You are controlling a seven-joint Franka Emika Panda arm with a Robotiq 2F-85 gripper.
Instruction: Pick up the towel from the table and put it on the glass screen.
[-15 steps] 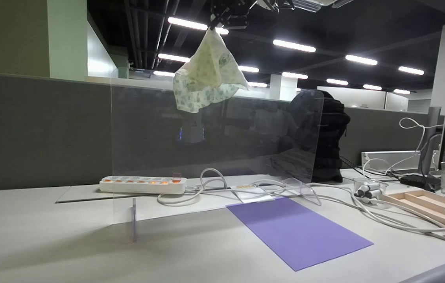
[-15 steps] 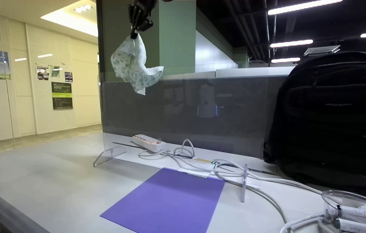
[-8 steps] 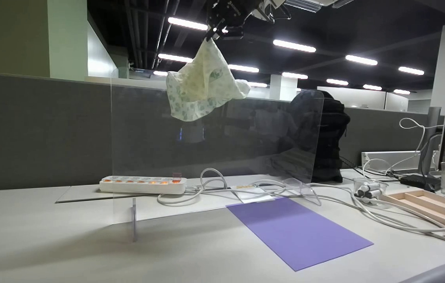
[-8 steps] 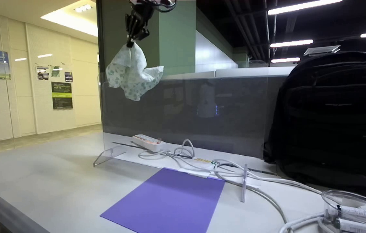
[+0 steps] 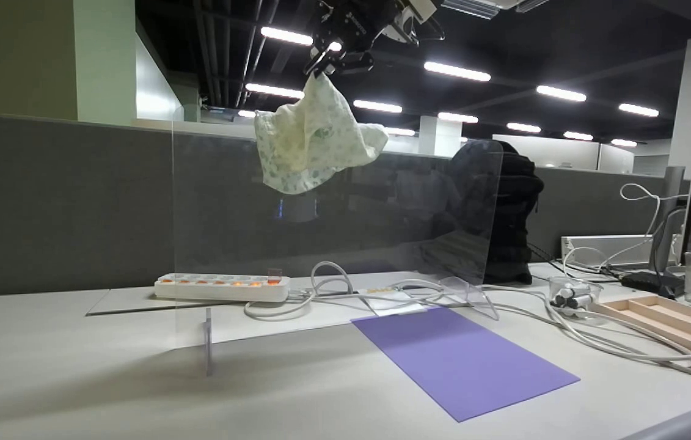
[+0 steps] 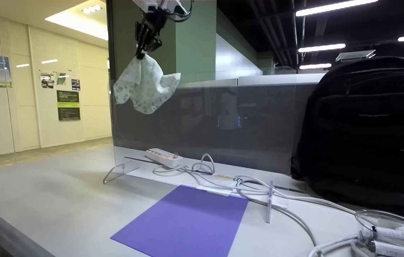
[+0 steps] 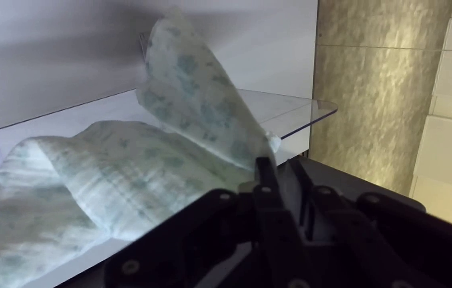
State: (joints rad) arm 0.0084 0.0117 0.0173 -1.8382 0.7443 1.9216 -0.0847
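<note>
The towel (image 5: 321,137), white with a green leaf pattern, hangs across the top edge of the clear glass screen (image 5: 394,208). It also shows in an exterior view (image 6: 148,91). In the wrist view the towel (image 7: 130,172) has folds that hide most of the top edge; the screen's corner (image 7: 325,111) shows. My gripper (image 5: 314,72) is above the screen at the towel's peak. In the wrist view my gripper (image 7: 281,162) has its fingertips slightly apart, with a narrow gap between them. The towel's peak touches one fingertip.
A white power strip (image 5: 223,287) and loose cables (image 5: 327,293) lie behind the screen. A purple sheet (image 5: 464,360) lies on the table (image 5: 296,397). A black backpack (image 6: 369,142), a clear cup with small bottles (image 5: 572,296) and a wooden tray (image 5: 675,330) stand to one side.
My gripper has moved down and slightly left in both exterior views. The towel has lowered with it and slackened, its folds bunching at the screen's top edge. The fingers look a little more spread.
</note>
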